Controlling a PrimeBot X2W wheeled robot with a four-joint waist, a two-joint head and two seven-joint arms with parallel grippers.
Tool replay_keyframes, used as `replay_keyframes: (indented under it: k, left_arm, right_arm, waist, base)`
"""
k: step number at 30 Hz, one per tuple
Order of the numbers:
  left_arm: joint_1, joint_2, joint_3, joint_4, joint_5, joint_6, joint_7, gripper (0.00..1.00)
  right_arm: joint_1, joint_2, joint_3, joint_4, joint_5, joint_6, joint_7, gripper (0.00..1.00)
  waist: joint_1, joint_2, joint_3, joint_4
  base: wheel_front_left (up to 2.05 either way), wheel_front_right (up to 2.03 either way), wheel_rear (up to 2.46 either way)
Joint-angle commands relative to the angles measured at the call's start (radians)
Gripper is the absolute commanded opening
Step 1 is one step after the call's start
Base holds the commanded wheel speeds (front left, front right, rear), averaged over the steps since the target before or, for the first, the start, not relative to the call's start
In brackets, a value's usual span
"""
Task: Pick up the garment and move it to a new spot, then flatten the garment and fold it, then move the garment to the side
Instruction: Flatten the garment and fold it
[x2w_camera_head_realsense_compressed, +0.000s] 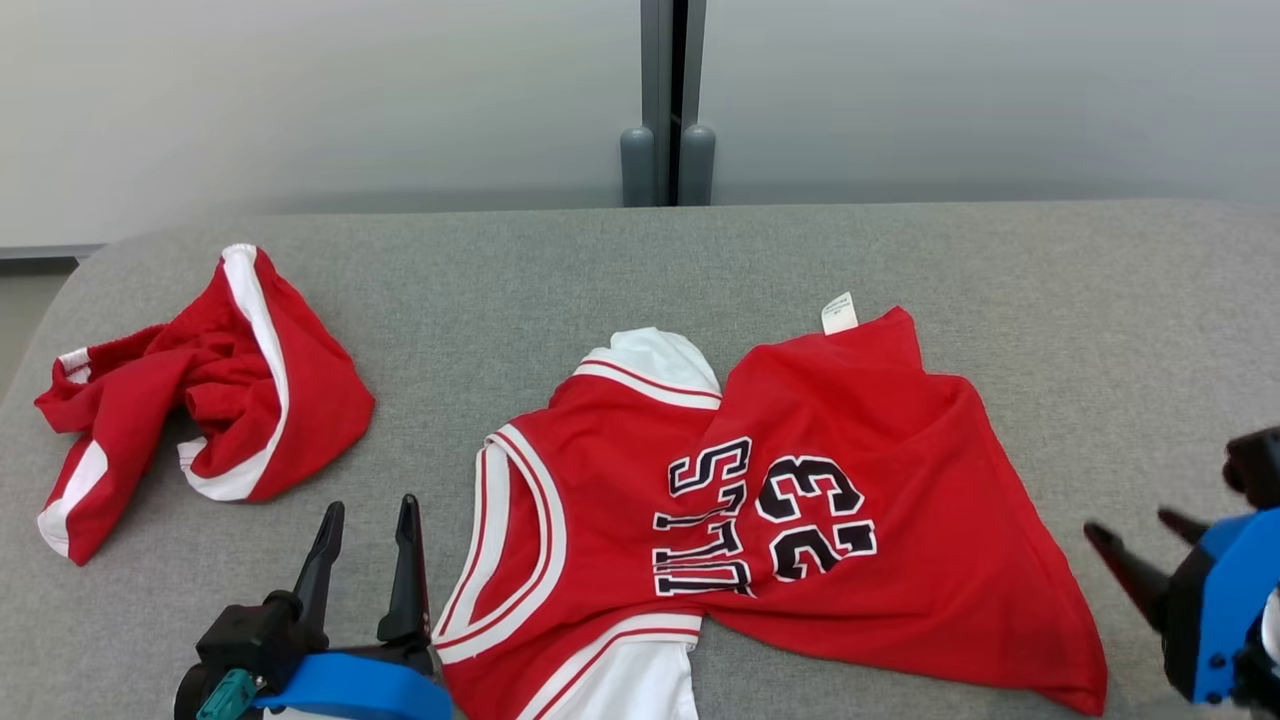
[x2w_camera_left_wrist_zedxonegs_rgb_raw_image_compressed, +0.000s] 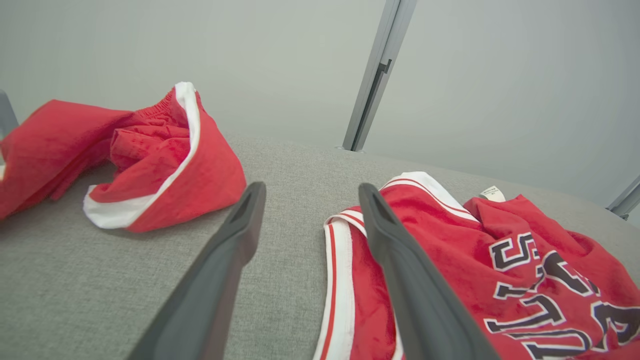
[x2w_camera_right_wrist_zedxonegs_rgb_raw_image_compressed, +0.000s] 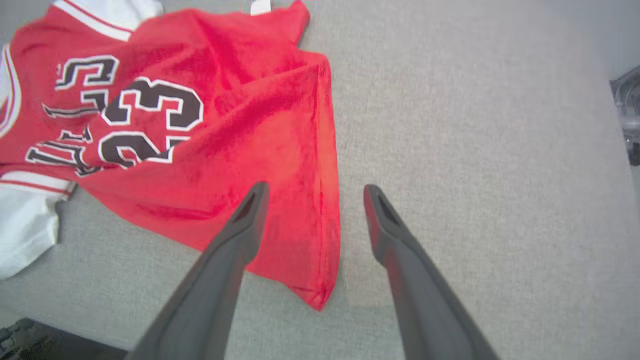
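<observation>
The garment, a red basketball jersey (x2w_camera_head_realsense_compressed: 800, 500) with white trim and a black "23", lies partly folded over itself in the middle of the grey padded table (x2w_camera_head_realsense_compressed: 1050, 290). My left gripper (x2w_camera_head_realsense_compressed: 371, 507) stands open just left of the jersey's neckline, nothing between its fingers; in the left wrist view the left gripper (x2w_camera_left_wrist_zedxonegs_rgb_raw_image_compressed: 312, 190) points past the jersey (x2w_camera_left_wrist_zedxonegs_rgb_raw_image_compressed: 500, 260). My right gripper (x2w_camera_head_realsense_compressed: 1132, 525) is open at the right edge, just off the jersey's lower right corner. In the right wrist view the right gripper (x2w_camera_right_wrist_zedxonegs_rgb_raw_image_compressed: 316, 188) hovers over the hem of the jersey (x2w_camera_right_wrist_zedxonegs_rgb_raw_image_compressed: 225, 125), apart from it.
Crumpled red shorts (x2w_camera_head_realsense_compressed: 250, 400) with white stripes lie at the table's left, also seen as the shorts (x2w_camera_left_wrist_zedxonegs_rgb_raw_image_compressed: 150, 160) in the left wrist view. A grey post (x2w_camera_head_realsense_compressed: 668, 100) stands behind the table against a pale wall. Bare grey surface stretches right of the jersey.
</observation>
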Motion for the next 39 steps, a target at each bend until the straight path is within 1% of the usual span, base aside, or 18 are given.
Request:
replay_keyframes:
  k: [1, 3, 6, 8, 9, 10, 13, 14, 16, 19, 23, 27, 29, 31, 33, 35, 36, 39]
  left_arm:
    - [0.009, 0.005, 0.004, -0.001, 0.007, -0.003, -0.003, 1.00]
    - [0.011, 0.007, 0.007, -0.003, 0.008, -0.003, -0.003, 1.00]
    - [0.013, 0.013, 0.014, -0.003, 0.005, -0.003, -0.003, 1.00]
    - [0.017, 0.014, 0.022, -0.004, 0.004, -0.003, -0.003, 1.00]
    - [0.017, 0.014, 0.025, -0.005, 0.003, -0.003, -0.003, 1.00]
    - [0.019, 0.013, 0.027, -0.007, 0.003, -0.003, -0.003, 1.00]
    - [0.023, 0.014, 0.029, -0.007, 0.003, -0.003, -0.003, 1.00]
    - [0.023, 0.014, 0.029, -0.007, 0.003, -0.003, -0.003, 1.00]
    - [0.026, 0.014, 0.024, -0.008, 0.005, -0.003, -0.003, 1.00]
    - [0.029, 0.018, 0.020, -0.011, 0.004, -0.003, -0.003, 1.00]
    - [0.035, 0.021, 0.024, -0.016, 0.005, -0.003, -0.003, 1.00]
    - [0.026, 0.028, 0.012, -0.016, 0.009, -0.003, -0.003, 1.00]
    - [0.002, 0.026, -0.010, -0.026, -0.032, -0.003, -0.003, 1.00]
    - [-0.027, 0.061, -0.052, -0.016, -0.051, -0.003, 0.015, 1.00]
    - [-0.070, 0.100, -0.093, -0.021, -0.079, -0.003, 0.066, 1.00]
    - [-0.128, 0.151, -0.143, -0.031, -0.112, -0.003, 0.161, 1.00]
    - [-0.160, 0.169, -0.153, -0.039, -0.136, -0.002, 0.212, 1.00]
    - [-0.251, 0.242, -0.207, -0.051, -0.222, -0.002, 0.418, 1.00]
  right_arm:
    - [-0.024, 0.017, -0.016, -0.039, -0.010, 0.000, -0.060, 1.00]
    - [-0.057, 0.033, -0.032, -0.072, -0.031, 0.000, -0.160, 1.00]
    - [-0.090, 0.090, -0.052, -0.064, -0.060, 0.000, -0.347, 1.00]
    - [-0.100, 0.119, -0.053, -0.037, -0.093, 0.000, -0.480, 1.00]
    - [-0.107, 0.147, -0.050, -0.018, -0.099, 0.000, -0.556, 1.00]
    - [-0.110, 0.175, -0.049, 0.006, -0.107, 0.000, -0.627, 1.00]
    - [-0.080, 0.223, -0.018, 0.101, -0.125, 0.000, -0.799, 1.00]
    - [-0.080, 0.223, -0.018, 0.101, -0.125, 0.000, -0.799, 1.00]
    - [-0.053, 0.237, 0.006, 0.181, -0.146, 0.000, -0.894, 1.00]
    - [-0.038, 0.255, 0.023, 0.292, -0.133, 0.000, -0.997, 1.00]
    - [-0.071, 0.263, 0.030, 0.403, -0.121, 0.000, -1.082, 1.00]
    - [-0.108, 0.256, 0.051, 0.466, -0.113, 0.000, -1.115, 1.00]
    - [-0.124, 0.244, 0.050, 0.487, -0.103, 0.000, -1.126, 1.00]
    - [-0.137, 0.239, 0.047, 0.503, -0.100, 0.000, -1.134, 1.00]
    - [-0.148, 0.234, 0.037, 0.513, -0.098, 0.000, -1.140, 1.00]
    - [-0.159, 0.233, 0.026, 0.516, -0.104, 0.000, -1.143, 1.00]
    - [-0.163, 0.234, 0.023, 0.517, -0.104, 0.000, -1.144, 1.00]
    - [-0.183, 0.243, 0.034, 0.513, -0.111, 0.000, -1.145, 1.00]
  waist:
    - [0.0000, 0.0000, -0.015, -0.010]
    - [0.0000, 0.0000, -0.020, -0.013]
    - [0.0000, 0.0000, -0.028, -0.015]
    - [0.0000, 0.0000, -0.037, -0.015]
    - [0.0000, 0.0000, -0.039, -0.016]
    - [0.0000, 0.0000, -0.042, -0.016]
    - [0.0000, 0.0000, -0.053, -0.014]
    - [0.0000, 0.0000, -0.053, -0.014]
    - [0.0000, 0.0000, -0.059, -0.009]
    - [0.0000, 0.0000, -0.062, -0.005]
    - [0.0000, 0.0000, -0.058, -0.011]
    - [0.0000, 0.0000, -0.052, -0.019]
    - [0.0000, 0.0000, -0.049, -0.019]
    - [0.0000, 0.0000, -0.045, -0.019]
    - [0.0000, 0.0000, -0.042, -0.022]
    - [0.0000, 0.0000, -0.038, -0.027]
    - [0.0000, 0.0000, -0.035, -0.030]
    - [0.0000, 0.0000, -0.020, -0.054]
  base:
    - [0.00, 0.00, 0.00]
    - [0.00, 0.00, 0.00]
    - [0.00, 0.00, 0.00]
    - [0.00, 0.00, 0.00]
    - [0.00, 0.00, 0.00]
    - [0.00, 0.00, 0.00]
    - [0.00, 0.00, 0.00]
    - [0.00, 0.00, 0.00]
    - [0.00, 0.00, 0.00]
    - [0.00, 0.00, 0.00]
    - [0.00, 0.00, 0.00]
    - [0.00, 0.00, 0.00]
    - [0.00, 0.00, 0.00]
    - [0.00, 0.00, 0.00]
    - [0.00, 0.00, 0.00]
    - [0.00, 0.00, 0.00]
    - [0.00, 0.00, 0.00]
    - [0.00, 0.00, 0.00]
